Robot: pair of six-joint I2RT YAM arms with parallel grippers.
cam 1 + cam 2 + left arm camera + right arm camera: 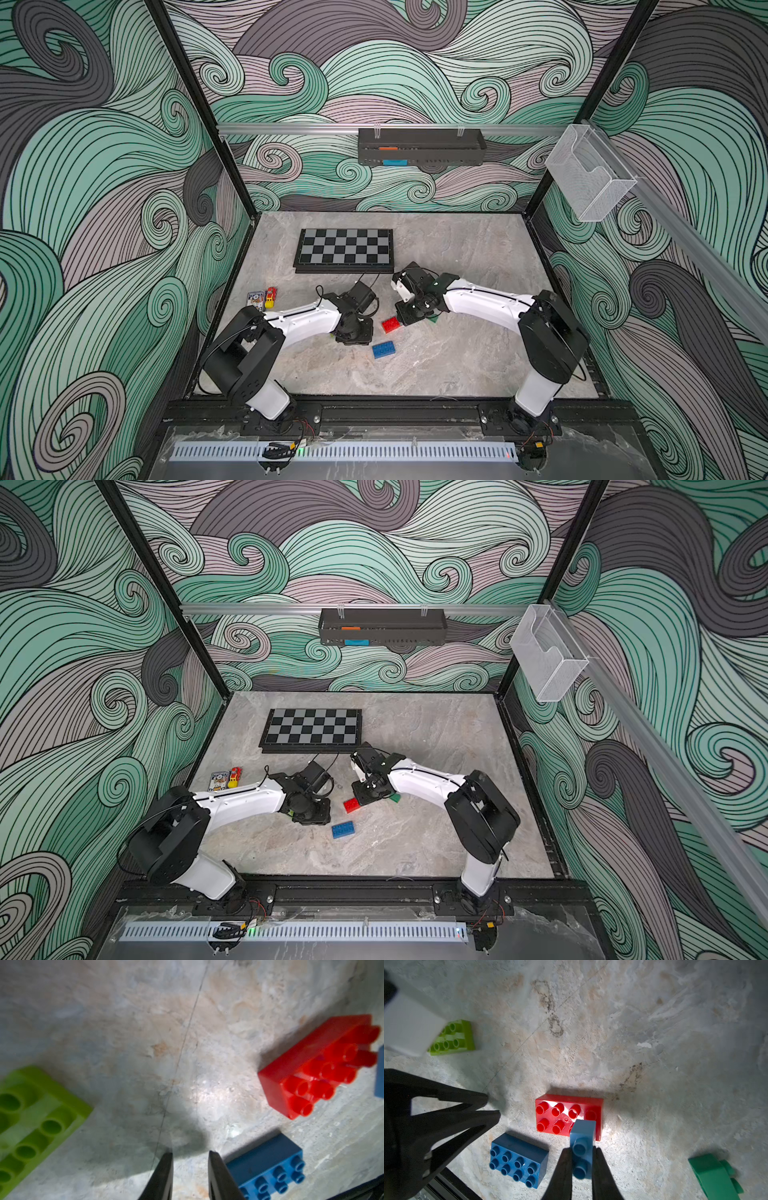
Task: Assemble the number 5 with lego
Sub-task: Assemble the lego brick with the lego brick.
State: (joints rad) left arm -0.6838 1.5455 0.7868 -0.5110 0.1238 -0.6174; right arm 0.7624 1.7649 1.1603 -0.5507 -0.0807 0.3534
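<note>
My right gripper [580, 1149] is shut on a tiny light-blue lego brick [582, 1136], held just above one end of the red brick [562, 1111]. The dark-blue brick [519, 1163] lies beside the red one, and the dark-green brick [714, 1176] lies apart on the other side. My left gripper [190, 1154] is open over bare table, with nothing between its fingers. It hangs between the lime-green brick [37, 1122] and the dark-blue brick [268, 1167]. In both top views the red [390, 324] and dark-blue [383, 349] bricks lie between the two wrists. All bricks are separate; no number 5 is in view.
A checkered board [345, 249] lies at the back of the table. A toy car [270, 297] and a card [255, 299] sit at the left edge. A black tray [419, 145] hangs on the back rail, a clear basket [590, 174] on the right rail.
</note>
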